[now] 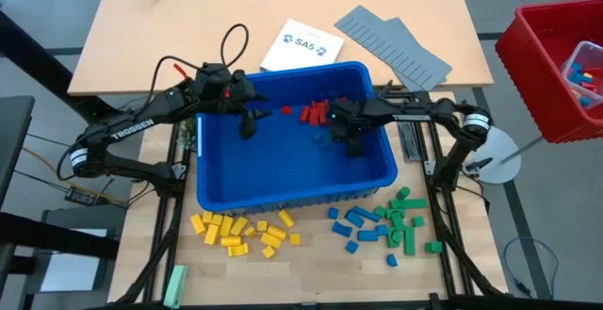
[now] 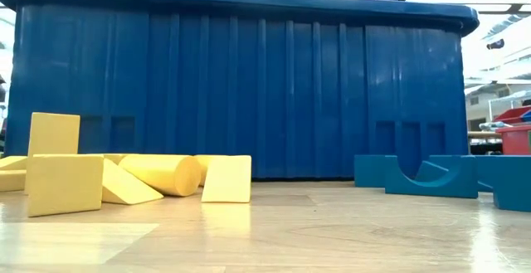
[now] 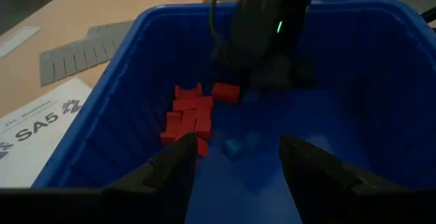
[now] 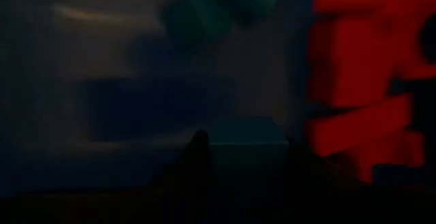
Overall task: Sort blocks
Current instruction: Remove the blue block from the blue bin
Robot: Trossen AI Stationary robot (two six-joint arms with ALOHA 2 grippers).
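Wooden tabletop [image 1: 141,37] holds yellow [image 1: 240,233], blue [image 1: 358,225] and green [image 1: 405,218] blocks piled at six o'clock of the bin [image 1: 292,189]. Red blocks [image 1: 313,112] remain inside at twelve. Left gripper [image 1: 249,122] released; right gripper [image 1: 332,129] grip unclear, low among them.

A blue bin [image 1: 292,183] is holding red blocks [image 1: 314,112] at centre frame. Yellow blocks [image 1: 240,232] are lying lower left, blue blocks [image 1: 356,227] and green blocks [image 1: 405,220] lower right. Grey ridged panels [image 1: 396,46] are showing upper right beside a red crate [image 1: 537,74].
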